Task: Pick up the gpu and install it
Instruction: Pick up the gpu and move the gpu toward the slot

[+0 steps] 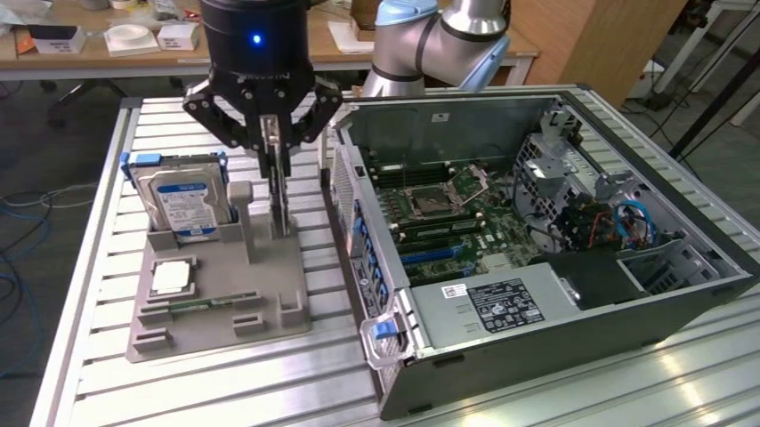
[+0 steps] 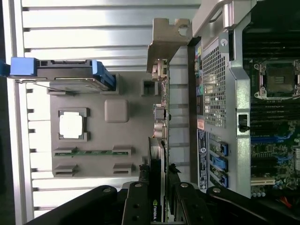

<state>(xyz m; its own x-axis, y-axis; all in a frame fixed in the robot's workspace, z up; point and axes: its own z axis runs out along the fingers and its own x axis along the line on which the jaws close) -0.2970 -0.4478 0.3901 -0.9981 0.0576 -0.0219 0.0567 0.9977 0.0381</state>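
The gpu (image 1: 281,203) is a thin dark card held on edge above the grey holder (image 1: 279,307) on the slatted table. My gripper (image 1: 276,147) comes down from above, its fingers closed on the card's top edge. In the wrist view the gpu (image 2: 158,150) runs edge-on from its silver bracket (image 2: 166,44) to my gripper (image 2: 158,190), with a finger (image 2: 136,206) pressed in on each side. The card's lower edge is clear of the holder.
The holder (image 2: 126,152) carries a silver hard drive (image 1: 184,200) in blue rails, a processor chip (image 1: 173,277) and a green memory stick (image 1: 202,304). The open computer case (image 1: 665,302) lies just to the exterior view's right, motherboard (image 1: 451,213) exposed. Desks stand behind.
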